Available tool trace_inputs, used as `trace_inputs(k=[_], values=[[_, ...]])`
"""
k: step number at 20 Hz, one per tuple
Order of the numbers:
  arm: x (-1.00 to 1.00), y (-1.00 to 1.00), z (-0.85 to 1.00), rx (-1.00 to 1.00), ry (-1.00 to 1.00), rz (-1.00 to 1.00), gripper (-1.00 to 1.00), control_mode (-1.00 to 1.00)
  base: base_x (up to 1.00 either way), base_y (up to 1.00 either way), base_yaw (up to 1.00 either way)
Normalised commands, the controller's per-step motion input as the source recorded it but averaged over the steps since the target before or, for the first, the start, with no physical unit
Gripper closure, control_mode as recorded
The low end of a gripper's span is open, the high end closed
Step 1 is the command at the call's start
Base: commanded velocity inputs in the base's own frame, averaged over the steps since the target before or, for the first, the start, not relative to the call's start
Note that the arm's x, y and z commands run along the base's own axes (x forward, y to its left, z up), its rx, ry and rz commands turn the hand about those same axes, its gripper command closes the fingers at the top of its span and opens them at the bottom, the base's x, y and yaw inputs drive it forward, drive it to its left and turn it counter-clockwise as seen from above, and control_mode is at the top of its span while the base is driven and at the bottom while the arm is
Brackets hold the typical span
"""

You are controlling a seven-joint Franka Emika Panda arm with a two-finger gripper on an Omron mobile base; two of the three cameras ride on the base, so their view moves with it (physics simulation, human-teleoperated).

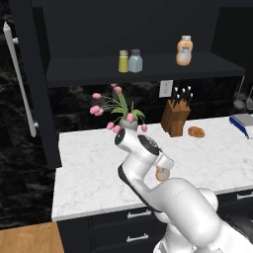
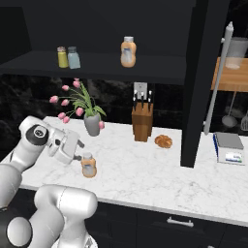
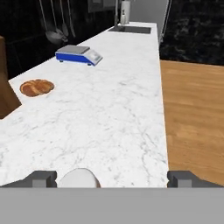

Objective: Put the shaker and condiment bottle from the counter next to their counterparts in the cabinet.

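- On the cabinet [image 2: 203, 72] shelf, well above the pincer, the shaker [image 2: 62, 57] is seen beside a blue-grey shaker [image 2: 73, 57], with an orange bottle [image 2: 128, 52] farther right.
- In the right base view, the pincer [image 2: 76, 154] is seen low over the counter [image 2: 160, 174], the condiment bottle [image 2: 88, 165] just beside it.
- In the hand view, the fingertips [image 3: 41, 178] are spread wide with nothing gripped; the bottle's pale cap [image 3: 78, 179] is seen between them, a bread roll [image 3: 36, 87] and a blue scale [image 3: 78, 55] beyond.
- The arm is folded low, the hand tilted down.

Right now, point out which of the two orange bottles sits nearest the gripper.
The condiment bottle on the counter, right beside the open gripper. The other orange bottle stands up on the cabinet shelf.
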Motion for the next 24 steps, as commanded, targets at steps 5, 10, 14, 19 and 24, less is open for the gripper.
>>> trace_inputs(k=[5, 10, 14, 19, 24], values=[[0.12, -0.23, -0.11, 0.07, 0.02, 0.00, -1.00, -1.00, 0.00, 0.00, 0.00], [0.24, -0.03, -0.30, 0.02, 0.05, 0.00, -1.00, -1.00, 0.00, 0.00, 0.00], [0.19, 0.00, -0.49, 0.00, 0.01, 0.00, -1.00, -1.00, 0.00, 0.00, 0.00], [0.19, 0.00, -0.22, 0.00, 0.00, 0.00, -1.00, -1.00, 0.00, 0.00, 0.00], [0.19, 0.00, -0.18, 0.00, 0.00, 0.00, -1.00, -1.00, 0.00, 0.00, 0.00]])
